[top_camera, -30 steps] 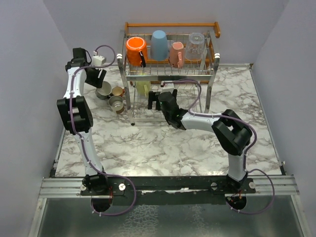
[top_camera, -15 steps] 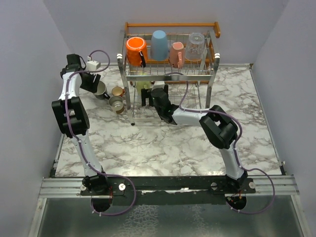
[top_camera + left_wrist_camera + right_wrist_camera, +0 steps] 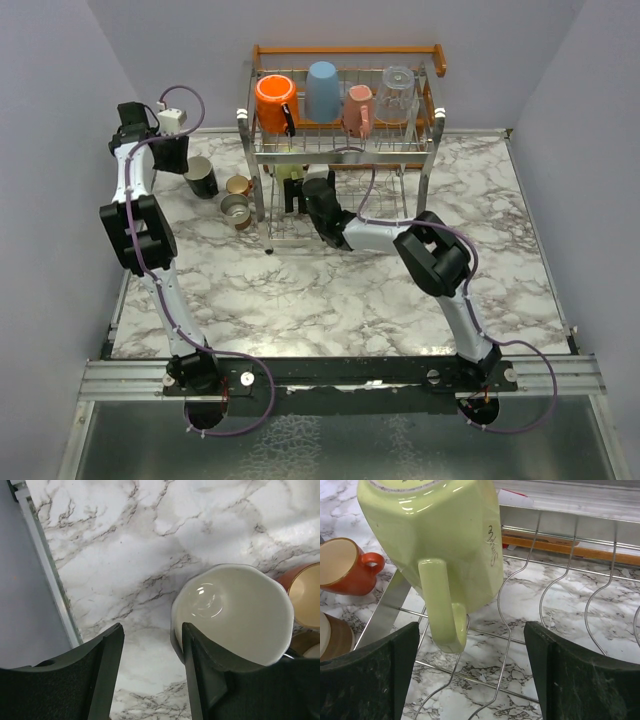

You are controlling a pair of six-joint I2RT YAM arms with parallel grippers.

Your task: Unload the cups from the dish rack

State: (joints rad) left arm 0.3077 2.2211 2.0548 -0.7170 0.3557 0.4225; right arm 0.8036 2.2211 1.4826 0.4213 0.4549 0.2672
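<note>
Step in hand: grabbing the pale yellow mug [image 3: 445,525] off the lower tier [image 3: 555,595] of the dish rack [image 3: 345,49]. The rack stands at the middle of the table's far edge, and the mug sits at the tier's left end.

The right gripper [image 3: 470,645] is spread wide with a finger on either side of the mug's handle and neither touching it. The handle [image 3: 440,605] faces the gripper, with its lower end close to a wire prong; can't tell if it's hooked.

To do it well:
- Go deeper so the pads land on the mug body, not the handle.
- Squeeze across the flat sides.
- Lift clear of the prongs before pulling back, staying low under the upper tier.
- Swing left carefully: the orange-red cup [image 3: 345,565] and tan cup [image 3: 335,635] sit just outside the rack.

The left gripper [image 3: 151,635] is near the table's far left corner, fingers apart with marble and the edge of the black mug between them. The black mug [image 3: 235,615] stands upright on the table with one finger at its rim, so back away without nudging it.

The orange [image 3: 272,100], light blue [image 3: 321,88], pink [image 3: 357,108] and glass [image 3: 396,92] cups are on the top tier.
</note>
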